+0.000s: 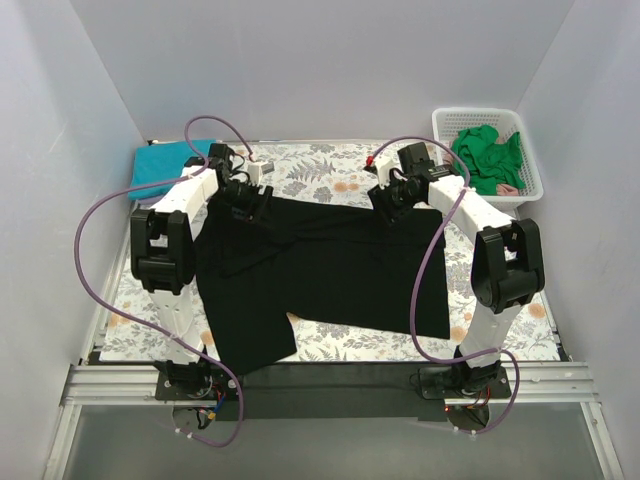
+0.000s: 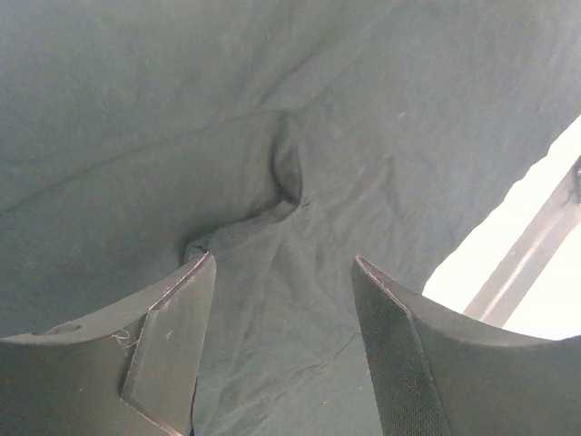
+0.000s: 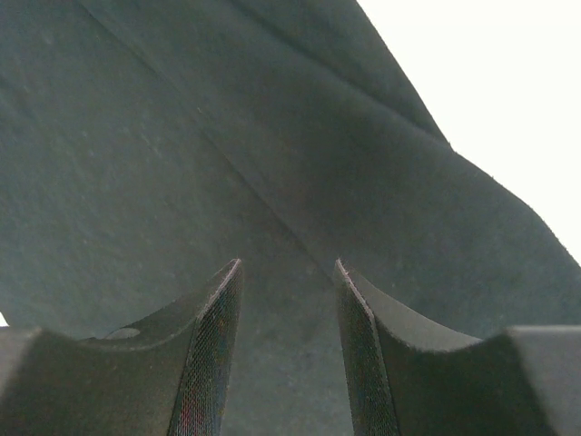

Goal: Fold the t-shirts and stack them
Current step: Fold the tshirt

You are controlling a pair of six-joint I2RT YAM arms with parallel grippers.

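A large black t-shirt (image 1: pixel 330 270) lies spread across the floral table cover, with one part hanging toward the near left. My left gripper (image 1: pixel 252 205) is open at the shirt's far left edge. In the left wrist view the gripper (image 2: pixel 281 263) stands open just over the black cloth (image 2: pixel 136 109), by a small pinched fold (image 2: pixel 286 182). My right gripper (image 1: pixel 392 208) is open at the shirt's far right edge. In the right wrist view the gripper (image 3: pixel 286 263) is open over smooth black cloth (image 3: pixel 136 136) crossed by a diagonal crease. A teal shirt (image 1: pixel 165 165) lies folded at the far left. Green shirts (image 1: pixel 488 155) lie in the basket. A bit of a lavender shirt shows under the teal one.
A white lattice basket (image 1: pixel 445 118) stands at the far right corner. The fern-print table cover (image 1: pixel 320 160) shows beyond the shirt. White walls close in the left, right and back. A metal rail (image 1: pixel 330 380) runs along the near edge by the arm bases.
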